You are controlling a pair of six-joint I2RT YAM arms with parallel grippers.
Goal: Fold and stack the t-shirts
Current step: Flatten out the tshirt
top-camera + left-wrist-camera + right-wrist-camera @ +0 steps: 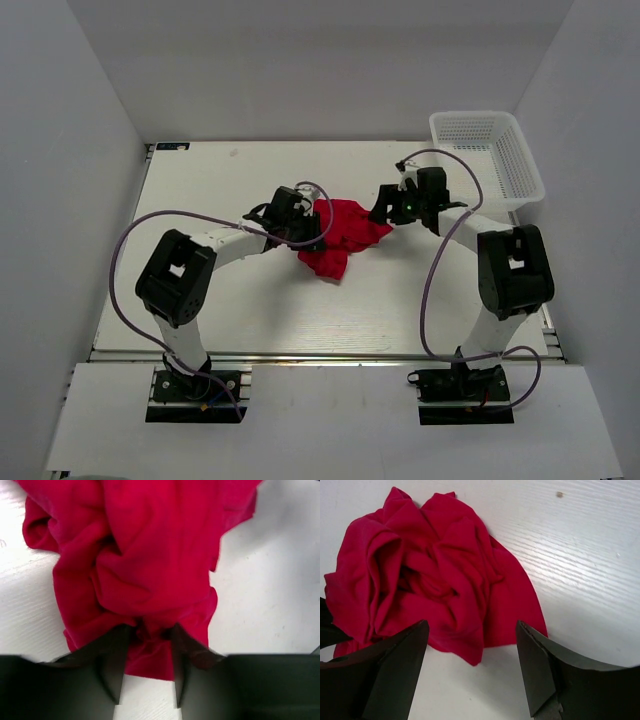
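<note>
One plain bright red t-shirt lies crumpled in a heap on the white table, mid-back. My left gripper is at the heap's left edge. In the left wrist view its jaws are closing on a bunched fold of the shirt, with fabric between the fingers. My right gripper hovers at the heap's right edge. In the right wrist view it is wide open and empty, just short of the shirt's near hem.
A white plastic mesh basket stands at the back right corner of the table. Grey walls close in the left, back and right sides. Purple cables loop from both arms.
</note>
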